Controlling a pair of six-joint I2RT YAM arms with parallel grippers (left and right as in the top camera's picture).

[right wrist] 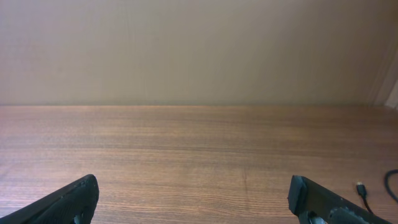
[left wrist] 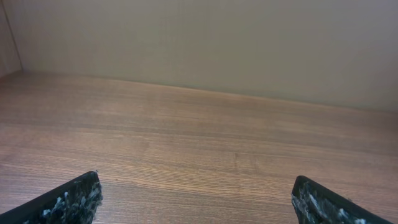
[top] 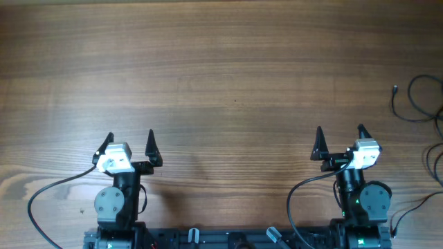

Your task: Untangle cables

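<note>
Overhead view of a wooden table (top: 221, 69), with twelve o'clock taken as the edge farthest from the robot. Two arms stand along the six o'clock edge, one toward seven o'clock and one toward five o'clock.

The left gripper (top: 130, 135) has its jaws spread wide and nothing between them. Its dark fingers (left wrist: 71, 200) frame only bare wood in the left wrist view. The right gripper (top: 340, 130) is likewise released and empty, and its fingertips point toward twelve o'clock.

The cables (top: 417, 102) lie at the table's three o'clock edge, well apart from both grippers. They are thin black strands in loose loops, partly cut off by the frame, and one small plug end points toward eleven o'clock. How the strands cross one another cannot be made out at this size. In the right wrist view a plug and a short length of cord (right wrist: 360, 186) show at about four o'clock, just beyond the finger on that side.

A thicker black wire (top: 52, 188) curves to the left arm.
</note>
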